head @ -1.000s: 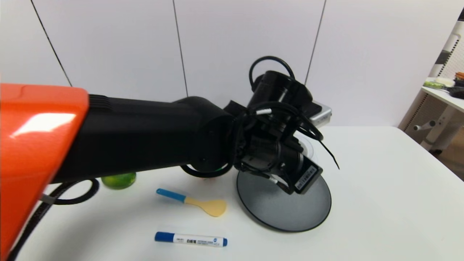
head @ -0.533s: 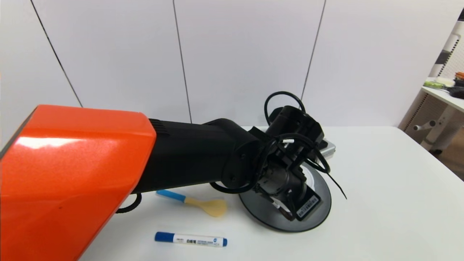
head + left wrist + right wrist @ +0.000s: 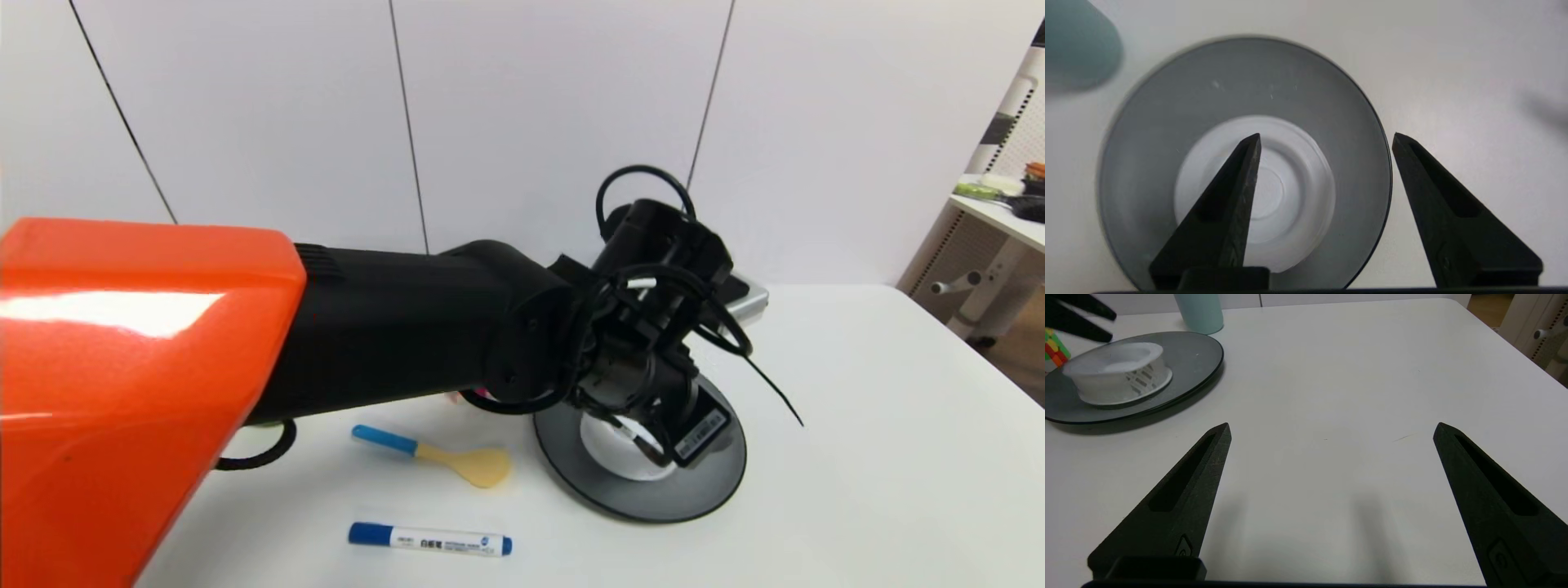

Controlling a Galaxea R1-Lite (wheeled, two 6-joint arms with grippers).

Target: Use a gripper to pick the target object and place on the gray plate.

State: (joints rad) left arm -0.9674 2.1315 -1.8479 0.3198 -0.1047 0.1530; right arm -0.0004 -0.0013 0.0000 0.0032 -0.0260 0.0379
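Observation:
The white ringed container [image 3: 612,453] sits on the gray plate [image 3: 710,482], a little off its centre. My left arm's wrist [image 3: 653,359] hangs right over it. In the left wrist view my left gripper [image 3: 1327,136] is open and empty above the plate [image 3: 1167,122]. One finger shows in front of the container [image 3: 1294,183], the other beyond the plate's rim. My right gripper [image 3: 1331,426] is open and empty, low over bare table beside the plate [image 3: 1196,355]. From there the container [image 3: 1118,375] stands free on the plate.
A blue-handled spoon [image 3: 441,457] and a blue marker [image 3: 430,539] lie left of the plate. A blue-gray cup [image 3: 1200,312] stands behind the plate and a coloured cube [image 3: 1055,349] to the plate's left. A shelf [image 3: 1004,212] stands off the table's right.
My left gripper came down onto the plate with the container, let it go and lifted a little. The container now rests on the plate, free of the fingers.

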